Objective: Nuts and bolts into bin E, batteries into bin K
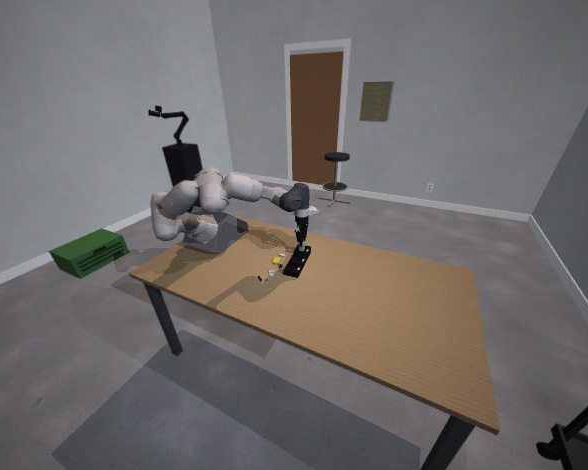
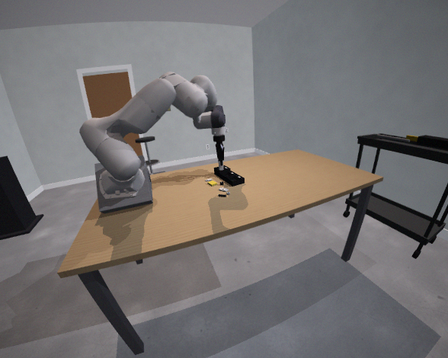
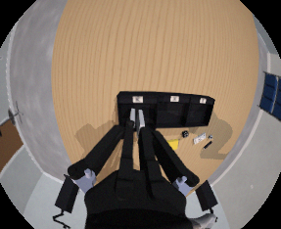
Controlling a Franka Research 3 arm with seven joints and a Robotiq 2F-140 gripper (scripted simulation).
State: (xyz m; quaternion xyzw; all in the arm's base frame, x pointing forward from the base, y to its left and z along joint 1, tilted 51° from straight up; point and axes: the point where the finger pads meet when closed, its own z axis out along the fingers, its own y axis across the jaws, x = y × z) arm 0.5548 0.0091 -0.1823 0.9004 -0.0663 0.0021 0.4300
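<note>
A black row of three joined bins (image 1: 290, 273) (image 2: 238, 182) (image 3: 156, 98) stands on the table. The label of the left bin in the wrist view looks like K; the other two are too small to read surely. My gripper (image 1: 302, 248) (image 2: 221, 168) (image 3: 135, 114) points down at that left bin, fingertips low at or inside it. It is slightly open, with nothing seen between the fingertips. A short black cylinder (image 1: 259, 278) (image 2: 222, 196) (image 3: 208, 145), perhaps a battery, lies beside the row. A small dark piece (image 1: 280, 265) (image 2: 221, 183) (image 3: 185, 133) lies nearer the bins. The left bin's contents are hidden.
A yellow block (image 1: 276, 260) (image 2: 212, 183) (image 3: 173, 144) lies beside the bins. A white piece (image 1: 271, 273) (image 2: 222, 189) (image 3: 199, 139) and a tiny bluish-grey piece (image 1: 266, 279) (image 3: 210, 137) lie near the black cylinder. Another whitish piece (image 1: 281, 254) (image 2: 208, 180) lies beyond the yellow block.
</note>
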